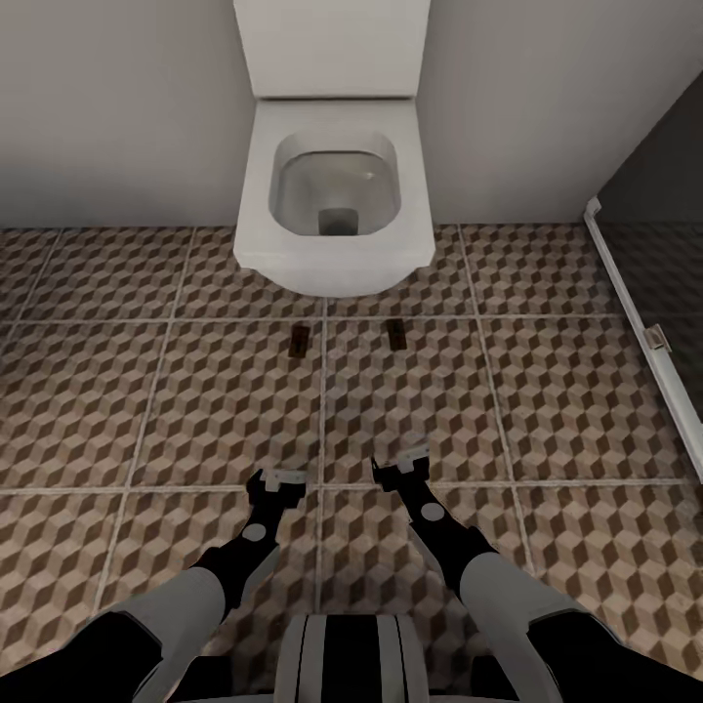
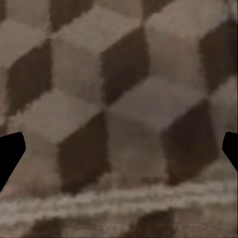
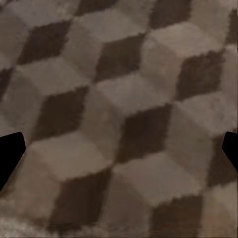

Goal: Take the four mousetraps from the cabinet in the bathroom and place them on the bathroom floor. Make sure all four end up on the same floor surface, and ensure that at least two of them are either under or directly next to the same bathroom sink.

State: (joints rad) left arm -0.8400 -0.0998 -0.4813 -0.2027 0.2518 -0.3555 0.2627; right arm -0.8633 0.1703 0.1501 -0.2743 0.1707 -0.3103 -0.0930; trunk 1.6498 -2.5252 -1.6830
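Two mousetraps (image 1: 300, 339) (image 1: 395, 333) lay on bathroom floor (image 1: 576, 391) before toilet (image 1: 334, 195). Left hand (image 1: 276, 480) and right hand (image 1: 402, 463) hung spread, empty.

Two mousetraps (image 1: 300, 339) (image 1: 396, 333) side by side on floor (image 1: 146, 391), before toilet (image 1: 334, 195)

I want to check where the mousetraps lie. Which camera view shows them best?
The head view: two mousetraps lie on the bathroom floor before the toilet. Both wrist views show close-up floor tiles.

bathroom floor (image 1: 547, 410): brown-beige-cream cube pattern | toilet (image 1: 334, 195): white | 2 mousetraps (image 1: 300, 339): brown
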